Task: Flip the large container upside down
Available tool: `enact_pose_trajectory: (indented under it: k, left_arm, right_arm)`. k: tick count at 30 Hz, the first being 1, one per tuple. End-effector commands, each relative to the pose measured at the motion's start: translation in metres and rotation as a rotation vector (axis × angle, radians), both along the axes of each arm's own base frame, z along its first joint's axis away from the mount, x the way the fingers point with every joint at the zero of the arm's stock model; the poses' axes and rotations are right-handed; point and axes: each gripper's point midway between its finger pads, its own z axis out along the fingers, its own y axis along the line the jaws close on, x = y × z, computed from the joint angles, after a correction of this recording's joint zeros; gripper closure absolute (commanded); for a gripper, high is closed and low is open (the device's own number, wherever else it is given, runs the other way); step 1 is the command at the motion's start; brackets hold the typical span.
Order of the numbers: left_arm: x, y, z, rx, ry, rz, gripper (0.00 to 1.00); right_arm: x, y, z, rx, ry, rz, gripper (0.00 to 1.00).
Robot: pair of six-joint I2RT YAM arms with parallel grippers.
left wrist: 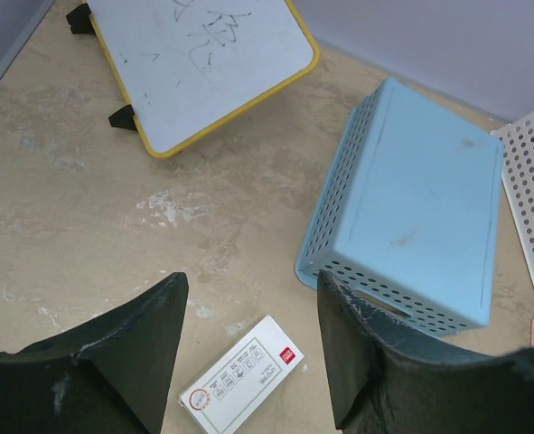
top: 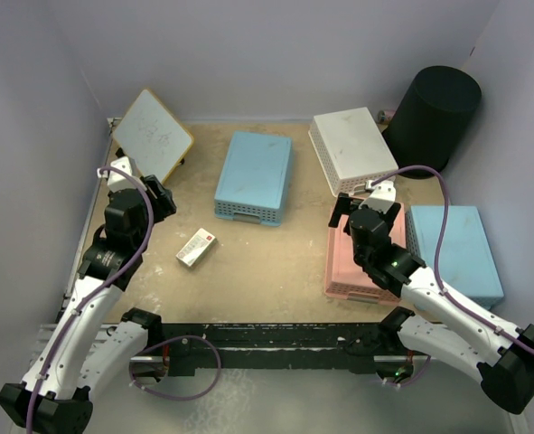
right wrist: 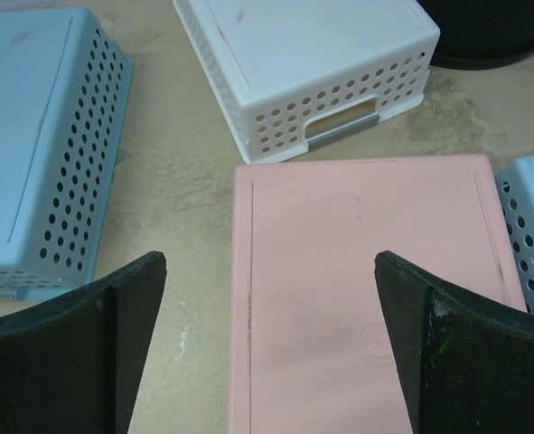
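The large container (top: 434, 113), a tall round black wastebasket, stands in the far right corner against the walls. In the right wrist view only its lower edge (right wrist: 488, 36) shows, resting on the table behind the white basket. Whether its upper end is open or closed I cannot tell. My right gripper (top: 364, 215) is open above the far part of a pink upturned basket (right wrist: 366, 298), well short of the container, with nothing between its fingers (right wrist: 268, 262). My left gripper (top: 163, 201) hangs open at the left of the table, empty (left wrist: 251, 280).
A white lattice basket (top: 351, 147) lies upturned beside the container. One blue basket (top: 255, 174) sits mid-table and another (top: 461, 253) at the right. A yellow-framed whiteboard (top: 151, 134) leans at the far left. A small white box (top: 196, 247) lies under the left gripper.
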Motion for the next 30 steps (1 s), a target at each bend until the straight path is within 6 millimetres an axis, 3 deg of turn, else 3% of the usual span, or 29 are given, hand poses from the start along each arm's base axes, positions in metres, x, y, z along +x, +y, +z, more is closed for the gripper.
enact_pose_trajectory:
  k: [1, 30]
  left_arm:
    - [0.005, -0.0024, 0.0148, -0.002, -0.054, -0.014, 0.43]
    - [0.0031, -0.0012, 0.0141, 0.009, -0.052, -0.015, 0.44]
  right_arm:
    - [0.0041, 0.0006, 0.0184, 0.043, -0.047, -0.019, 0.0]
    - [0.0043, 0.0013, 0.0153, 0.041, -0.041, -0.018, 0.0]
